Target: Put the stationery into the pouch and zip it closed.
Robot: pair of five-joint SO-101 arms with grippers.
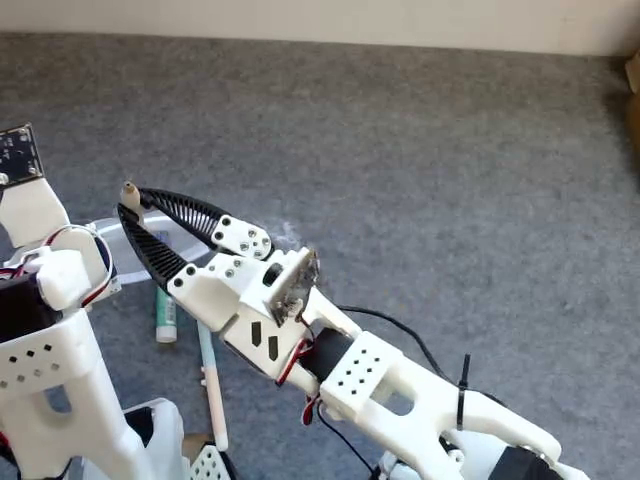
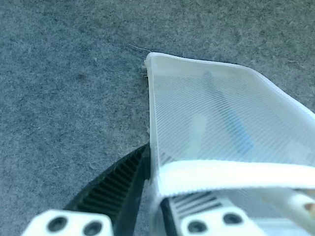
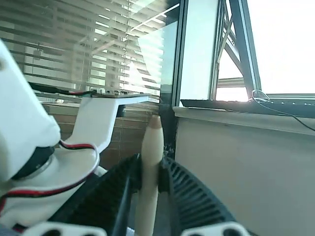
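Midway through a packing job: the left gripper (image 2: 153, 189) is clenched on the rim of the translucent mesh pouch (image 2: 221, 118), holding that rim well above the table. The right gripper (image 1: 135, 203) grips a cream-coloured pen (image 3: 150, 167) between its ribbed black fingers (image 3: 189, 196), tip upward, directly over the pouch. A blue pen (image 2: 231, 123) lies inside the mesh, so the loading appears under way but far from finished. A pale rod (image 2: 290, 199) sits at the pouch's mouth; whether it is the lower end of the held pen cannot be told. On the table beside the pouch lie a green-and-white marker (image 1: 165, 315) and, near it, a long pale pencil (image 1: 212, 385), both apparently waiting to be picked up. The mouth looks open around its white band, and the zipping, the last step, seems not yet begun. By this reckoning, what is left is the pen in hand, two loose pieces and the closure. The work takes place on a grey felt-like mat (image 1: 420, 150) that covers the table up to a pale wall strip (image 1: 300, 20) at its far edge. Behind the arms, the room has slatted blinds (image 3: 74, 44), a bright window (image 3: 280, 44) in a dark frame, and a sill (image 3: 246, 115) with a thin cable (image 3: 288, 109) trailing along it.
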